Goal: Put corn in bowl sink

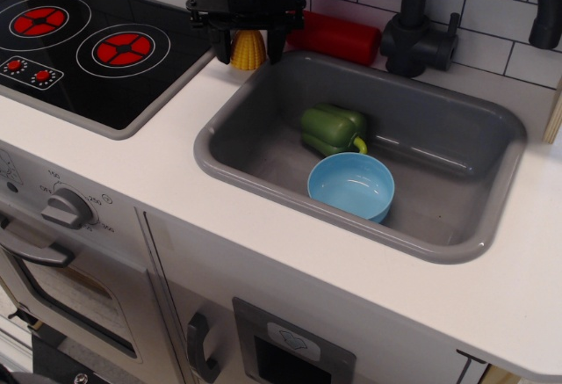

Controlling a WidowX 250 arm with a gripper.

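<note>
Up by the back wall, the black gripper (248, 48) sits with its jaws spread wide, one finger on each side of the corn (248, 50), which stands on the white counter (158, 169) between stovetop (83, 46) and sink (439, 129). Can't tell if the fingers actually touch it. Down in the sink, the blue bowl (351, 186) sits just beside a green pepper (332, 129).

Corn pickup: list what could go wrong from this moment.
1. The gripper straddles the corn with its fingers open; the corn's tapered, ribbed body could slip out when they close.
2. The corn sits close to the red cylinder and the stovetop edge, so a finger might bump either one.
3. The bowl lies in the sink touching the green pepper; a loose drop could miss the bowl.
</note>
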